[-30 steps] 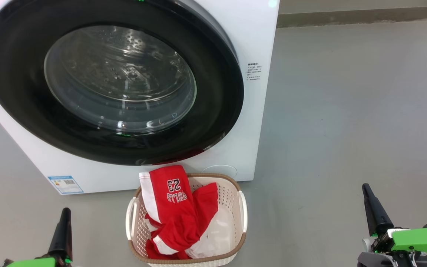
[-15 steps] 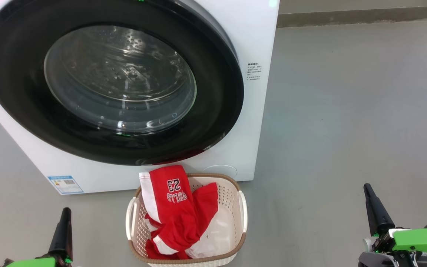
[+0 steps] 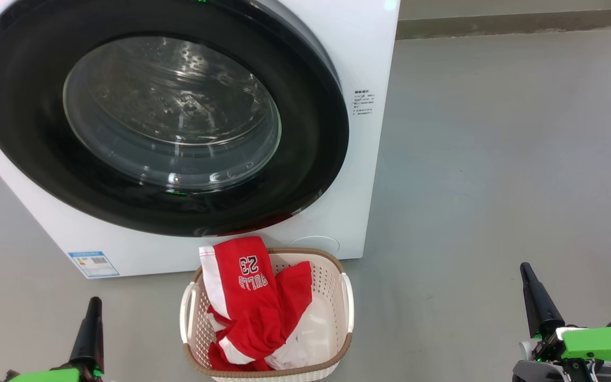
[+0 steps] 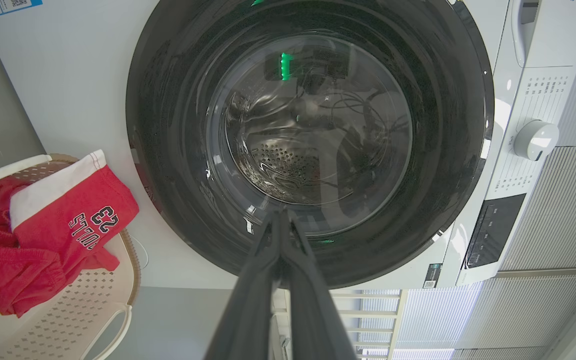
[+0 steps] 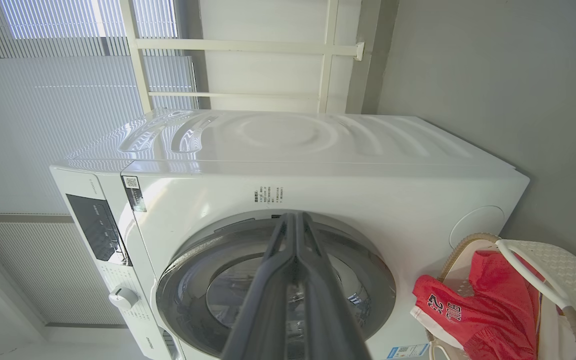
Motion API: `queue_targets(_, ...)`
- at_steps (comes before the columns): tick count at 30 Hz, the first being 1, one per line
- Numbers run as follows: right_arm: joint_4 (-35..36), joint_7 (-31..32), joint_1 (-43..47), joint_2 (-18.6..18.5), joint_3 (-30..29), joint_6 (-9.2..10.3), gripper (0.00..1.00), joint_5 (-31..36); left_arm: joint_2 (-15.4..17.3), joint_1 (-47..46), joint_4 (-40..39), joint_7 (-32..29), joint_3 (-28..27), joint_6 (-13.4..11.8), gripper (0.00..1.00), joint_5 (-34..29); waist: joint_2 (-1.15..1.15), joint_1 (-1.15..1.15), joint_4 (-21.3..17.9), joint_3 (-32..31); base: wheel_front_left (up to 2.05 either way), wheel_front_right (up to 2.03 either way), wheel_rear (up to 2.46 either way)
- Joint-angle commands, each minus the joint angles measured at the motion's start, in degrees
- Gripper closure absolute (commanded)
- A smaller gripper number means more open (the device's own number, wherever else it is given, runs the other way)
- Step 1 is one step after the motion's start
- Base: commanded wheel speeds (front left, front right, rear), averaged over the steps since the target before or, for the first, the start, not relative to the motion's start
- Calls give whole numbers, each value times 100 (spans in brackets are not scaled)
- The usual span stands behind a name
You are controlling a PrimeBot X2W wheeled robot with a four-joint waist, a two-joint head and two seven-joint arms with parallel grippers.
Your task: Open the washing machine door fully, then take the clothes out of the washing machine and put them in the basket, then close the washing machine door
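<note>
R gripper (image 3: 524,270) stayed put, pinched empty like L gripper (image 3: 93,304), clothes (image 3: 247,302) in basket (image 3: 332,289)

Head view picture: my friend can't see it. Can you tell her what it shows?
A big white washing machine with its round black door closed stands on a grey floor. Right in front sits a small cream basket holding red clothes, one marked 23. The robot's left gripper and right gripper are at the bottom corners, shut and empty.
</note>
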State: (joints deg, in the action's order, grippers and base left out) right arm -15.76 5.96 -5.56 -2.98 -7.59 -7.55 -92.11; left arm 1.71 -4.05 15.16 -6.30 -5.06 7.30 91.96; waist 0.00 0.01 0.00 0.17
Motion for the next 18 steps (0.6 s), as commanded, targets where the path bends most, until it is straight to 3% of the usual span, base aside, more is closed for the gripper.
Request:
queue_targets(1, 175, 34, -60, -9, 129, 6, 100, -25, 117, -215, -109, -24, -152, 19, 100, 15, 0, 0, 0, 0, 0, 0, 0)
queue_targets(18, 174, 40, -61, -5, 122, 6, 100, -19, 117, -215, -110, -24, -153, 19, 100, 15, 0, 0, 0, 0, 0, 0, 0)
